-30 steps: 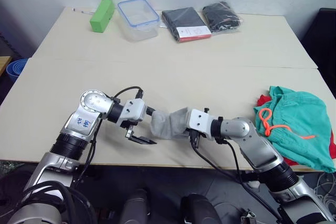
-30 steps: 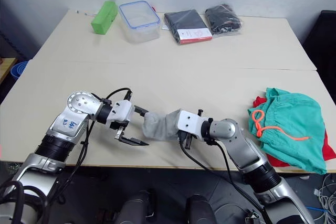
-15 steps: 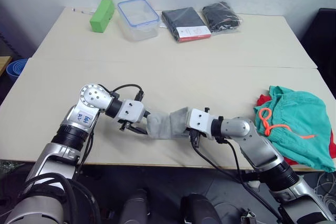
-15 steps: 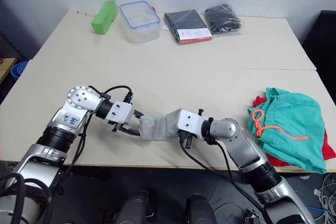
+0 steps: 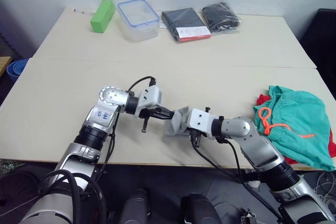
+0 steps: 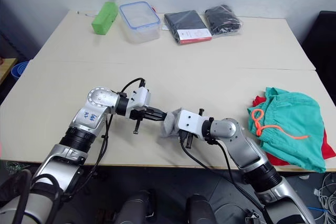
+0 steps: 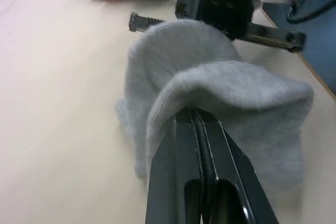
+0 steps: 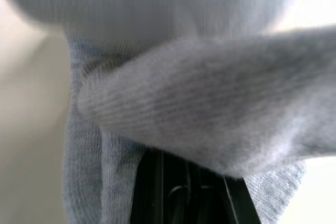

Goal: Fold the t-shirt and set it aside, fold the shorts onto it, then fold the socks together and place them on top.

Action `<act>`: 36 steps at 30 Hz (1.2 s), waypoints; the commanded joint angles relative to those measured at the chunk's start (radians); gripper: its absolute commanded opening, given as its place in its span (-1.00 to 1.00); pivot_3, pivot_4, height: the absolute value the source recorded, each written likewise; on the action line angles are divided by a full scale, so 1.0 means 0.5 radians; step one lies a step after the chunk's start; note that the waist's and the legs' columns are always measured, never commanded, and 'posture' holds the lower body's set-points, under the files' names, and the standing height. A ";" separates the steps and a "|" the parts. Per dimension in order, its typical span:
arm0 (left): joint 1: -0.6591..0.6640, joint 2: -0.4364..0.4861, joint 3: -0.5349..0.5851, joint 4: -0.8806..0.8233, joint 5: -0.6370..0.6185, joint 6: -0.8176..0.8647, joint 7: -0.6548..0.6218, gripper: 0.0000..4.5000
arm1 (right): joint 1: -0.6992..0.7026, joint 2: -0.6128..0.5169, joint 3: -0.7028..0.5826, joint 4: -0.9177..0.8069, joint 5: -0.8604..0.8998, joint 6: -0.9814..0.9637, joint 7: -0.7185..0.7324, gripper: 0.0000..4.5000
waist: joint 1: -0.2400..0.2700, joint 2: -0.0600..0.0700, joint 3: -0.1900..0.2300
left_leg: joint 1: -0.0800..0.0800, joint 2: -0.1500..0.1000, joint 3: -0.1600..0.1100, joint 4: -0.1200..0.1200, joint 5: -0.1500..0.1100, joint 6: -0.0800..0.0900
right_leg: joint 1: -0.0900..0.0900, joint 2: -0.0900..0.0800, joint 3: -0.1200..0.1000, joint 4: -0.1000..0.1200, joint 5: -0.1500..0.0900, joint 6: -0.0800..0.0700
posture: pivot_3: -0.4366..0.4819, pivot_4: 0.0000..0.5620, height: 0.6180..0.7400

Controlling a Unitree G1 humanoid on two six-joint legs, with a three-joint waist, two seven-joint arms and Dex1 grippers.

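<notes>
Shorts [image 5: 296, 127] lie folded over the t-shirt [image 5: 262, 100] at the table's [image 5: 210, 61] right edge. Near its front edge, both tools, left tool [image 7: 197, 124] and right tool [image 6: 174, 123], pinch the doubled socks [image 6: 170, 120]; stacking remains.

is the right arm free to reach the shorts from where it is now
Probably not yet: the right gripper is shut on the socks, which the left gripper also pinches. The shorts lie unobstructed on that arm's side.

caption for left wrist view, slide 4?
Left gripper shut on the folded grey socks, right gripper holding the far end.
</notes>
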 commanded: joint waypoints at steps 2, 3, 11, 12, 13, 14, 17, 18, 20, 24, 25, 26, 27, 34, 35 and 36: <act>0.007 -0.048 -0.044 -0.100 0.039 -0.007 0.043 -0.99 | 0.033 -0.026 -0.026 0.010 -0.036 0.056 -0.009 -1.00 | 0.000 0.000 0.000 | 0.000 0.000 0.000 0.000 0.000 0.000 | 0.000 0.000 0.000 0.001 0.000 0.000 | -0.05 -0.47 1.00; 0.008 -0.051 -0.051 -0.101 0.047 -0.010 0.047 -0.99 | 0.035 -0.026 -0.027 0.009 -0.036 0.057 -0.011 -1.00 | -0.001 0.000 0.000 | 0.000 0.000 0.000 0.000 0.000 0.000 | 0.000 0.000 0.000 0.001 0.000 0.000 | -0.05 -0.47 1.00; -0.036 -0.145 0.031 -0.140 -0.048 0.174 0.123 -0.99 | 0.068 -0.043 -0.040 -0.017 -0.041 0.068 -0.022 -1.00 | 0.001 0.000 0.000 | 0.000 0.000 0.000 0.001 0.000 0.000 | 0.000 0.000 0.000 0.001 0.000 0.000 | -0.05 -0.47 1.00; -0.039 -0.152 0.035 -0.142 -0.049 0.185 0.131 -0.99 | 0.069 -0.045 -0.042 -0.017 -0.042 0.069 -0.021 -1.00 | 0.000 0.000 0.000 | 0.000 0.000 0.000 0.001 0.000 0.000 | 0.000 0.000 0.000 0.001 0.000 0.000 | -0.05 -0.47 1.00; -0.044 -0.164 0.040 -0.141 -0.051 0.198 0.145 -0.99 | 0.071 -0.047 -0.044 -0.019 -0.043 0.069 -0.022 -1.00 | 0.000 0.000 0.000 | 0.000 0.000 0.000 0.001 0.000 0.000 | 0.000 0.000 0.000 0.001 0.000 0.000 | -0.05 -0.47 1.00; -0.043 -0.191 0.039 -0.143 -0.055 0.227 0.174 -0.99 | 0.084 -0.062 -0.058 -0.051 -0.039 0.078 -0.021 -1.00 | 0.000 0.000 0.000 | 0.000 0.000 0.000 0.001 0.000 0.000 | 0.000 0.000 0.000 0.001 0.000 0.000 | -0.05 -0.47 1.00; 0.003 -0.247 -0.031 -0.135 0.029 0.214 0.255 -0.99 | 0.145 -0.126 -0.138 -0.238 -0.015 0.154 -0.018 -1.00 | 0.022 0.000 0.000 | -0.001 -0.001 -0.001 0.001 0.000 0.000 | 0.000 -0.001 0.000 0.000 0.000 0.000 | -0.05 -0.47 1.00; 0.014 -0.251 -0.052 -0.123 0.064 0.190 0.274 -0.99 | 0.166 -0.149 -0.164 -0.291 -0.008 0.184 -0.018 -1.00 | 0.028 0.000 0.000 | -0.002 -0.001 0.000 0.001 0.000 0.000 | 0.000 -0.001 0.000 -0.002 0.000 0.000 | -0.05 -0.47 1.00; 0.025 -0.265 -0.077 -0.090 0.110 0.150 0.317 -0.99 | 0.216 -0.205 -0.236 -0.404 0.026 0.269 -0.011 -1.00 | 0.040 0.000 0.000 | -0.005 -0.001 -0.001 0.001 0.000 0.001 | -0.001 0.000 -0.001 -0.006 0.001 0.002 | -0.05 -0.47 1.00; 0.024 -0.299 -0.097 -0.028 0.158 0.104 0.376 -0.99 | 0.330 -0.327 -0.407 -0.610 0.134 0.455 0.030 -1.00 | 0.051 0.000 0.000 | -0.021 -0.001 0.000 0.004 0.000 0.001 | -0.018 0.001 -0.001 -0.003 0.001 0.002 | -0.05 -0.47 1.00; 0.020 -0.309 -0.100 -0.011 0.169 0.092 0.391 -0.99 | 0.364 -0.369 -0.478 -0.663 0.178 0.505 0.048 -1.00 | 0.051 0.000 0.000 | -0.021 -0.001 0.000 0.004 0.000 0.001 | -0.018 0.001 -0.001 -0.003 0.001 0.002 | -0.05 -0.47 1.00; 0.015 -0.317 -0.103 0.003 0.176 0.082 0.403 -0.99 | 0.390 -0.405 -0.545 -0.707 0.221 0.549 0.064 -1.00 | 0.052 0.001 0.000 | -0.021 -0.001 0.000 0.004 0.000 0.001 | -0.018 0.001 -0.002 -0.003 0.001 0.002 | -0.05 -0.47 1.00; 0.010 -0.322 -0.104 0.013 0.179 0.074 0.409 -0.99 | 0.401 -0.432 -0.605 -0.739 0.258 0.586 0.073 -1.00 | 0.053 0.001 0.000 | -0.021 -0.001 0.000 0.004 0.000 0.001 | -0.017 0.001 -0.002 -0.004 0.001 0.002 | -0.05 -0.47 1.00; 0.001 -0.336 -0.131 0.062 0.222 -0.011 0.413 -0.99 | 0.062 -0.289 -0.842 -0.862 0.633 1.034 -0.029 -1.00 | 0.033 0.004 0.002 | -0.019 0.002 0.001 0.004 0.003 -0.001 | -0.018 0.003 -0.001 0.000 0.001 0.002 | -0.05 -0.47 1.00; 0.002 -0.337 -0.134 0.069 0.230 -0.023 0.414 -0.99 | 0.027 -0.240 -0.809 -0.891 0.677 1.099 -0.053 -1.00 | 0.037 0.004 0.002 | -0.018 0.002 0.000 0.004 0.004 -0.002 | -0.020 0.004 -0.001 0.004 0.001 0.002 | -0.05 -0.47 1.00; 0.002 -0.337 -0.135 0.074 0.236 -0.033 0.416 -0.99 | 0.017 -0.210 -0.746 -0.917 0.690 1.130 -0.072 -1.00 | 0.041 0.004 0.002 | -0.018 0.002 -0.001 0.004 0.004 -0.002 | -0.020 0.004 -0.001 0.005 0.001 0.001 | -0.05 -0.47 1.00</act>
